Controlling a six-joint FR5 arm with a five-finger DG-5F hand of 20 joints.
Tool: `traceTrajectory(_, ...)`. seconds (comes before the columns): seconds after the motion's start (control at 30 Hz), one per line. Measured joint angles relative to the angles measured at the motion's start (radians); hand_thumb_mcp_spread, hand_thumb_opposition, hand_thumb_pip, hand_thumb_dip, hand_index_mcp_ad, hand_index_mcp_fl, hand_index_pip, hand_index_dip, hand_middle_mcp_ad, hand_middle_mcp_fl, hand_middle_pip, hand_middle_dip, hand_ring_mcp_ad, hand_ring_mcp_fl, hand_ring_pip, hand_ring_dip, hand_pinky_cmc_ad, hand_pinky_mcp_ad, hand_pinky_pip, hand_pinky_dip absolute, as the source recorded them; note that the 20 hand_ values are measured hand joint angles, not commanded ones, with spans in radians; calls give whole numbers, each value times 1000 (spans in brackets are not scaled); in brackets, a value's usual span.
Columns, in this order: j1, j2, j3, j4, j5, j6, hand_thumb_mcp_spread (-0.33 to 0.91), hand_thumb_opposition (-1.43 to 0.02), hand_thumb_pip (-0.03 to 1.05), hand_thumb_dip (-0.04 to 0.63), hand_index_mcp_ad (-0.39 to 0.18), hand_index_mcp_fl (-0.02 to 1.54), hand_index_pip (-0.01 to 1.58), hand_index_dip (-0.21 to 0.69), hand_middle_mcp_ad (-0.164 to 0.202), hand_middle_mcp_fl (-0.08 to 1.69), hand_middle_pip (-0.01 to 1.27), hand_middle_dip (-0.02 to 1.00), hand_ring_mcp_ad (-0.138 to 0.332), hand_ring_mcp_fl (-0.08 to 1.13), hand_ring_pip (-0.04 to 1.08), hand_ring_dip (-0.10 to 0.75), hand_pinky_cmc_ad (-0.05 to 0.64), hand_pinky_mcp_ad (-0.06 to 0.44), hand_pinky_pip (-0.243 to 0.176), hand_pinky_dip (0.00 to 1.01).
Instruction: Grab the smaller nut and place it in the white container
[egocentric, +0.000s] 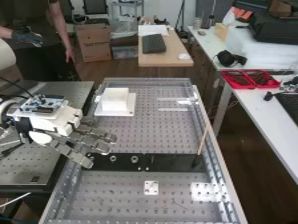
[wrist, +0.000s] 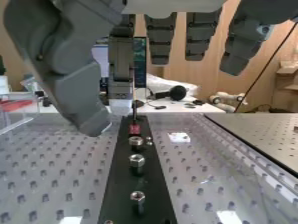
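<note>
We looked down on a perforated metal platform at the bench, its long black strip lying crosswise from 9 toward 3 o'clock. At 9 o'clock, we saw the dark grey robotic hand near the strip's end, its fingers extended and spread apart. The white container sat at 11 o'clock; a little white plate lay at 6. Along the strip we counted metal nuts in a row, and could tell which was the smaller nut.
</note>
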Motion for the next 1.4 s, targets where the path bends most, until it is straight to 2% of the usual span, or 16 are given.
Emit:
traceTrajectory(0.17, 0, -20, -2, 14, 3, 3, 387, -845, 782, 222, -120, 21, 1553, 145, 72, 58, 138, 206, 162, -3, 84, 75, 401, 312, -75, 183)
traceTrajectory(0.43, -3, -54, -1, 40, -1, 6, 405, -845, 764, 223, -126, 54, 1557, 188, 72, 54, 138, 208, 155, -3, 82, 79, 379, 309, -59, 180)
traceTrajectory(0.7, -3, -81, -11, 83, 4, -7, 435, -845, 756, 220, -129, 87, 1553, 192, 72, 54, 138, 222, 154, -3, 82, 75, 384, 314, -58, 180)
traceTrajectory(1.1, 6, -116, -40, 150, 48, 22, 435, -845, 756, 220, -133, 80, 1553, 192, 72, 54, 138, 222, 147, -3, 82, 79, 370, 298, -52, 178)
traceTrajectory(1.4, -4, -142, -40, 177, 50, 24, 431, -840, 756, 220, -133, 35, 1553, 192, 72, 54, 134, 222, 147, -3, 82, 79, 368, 295, -52, 178)
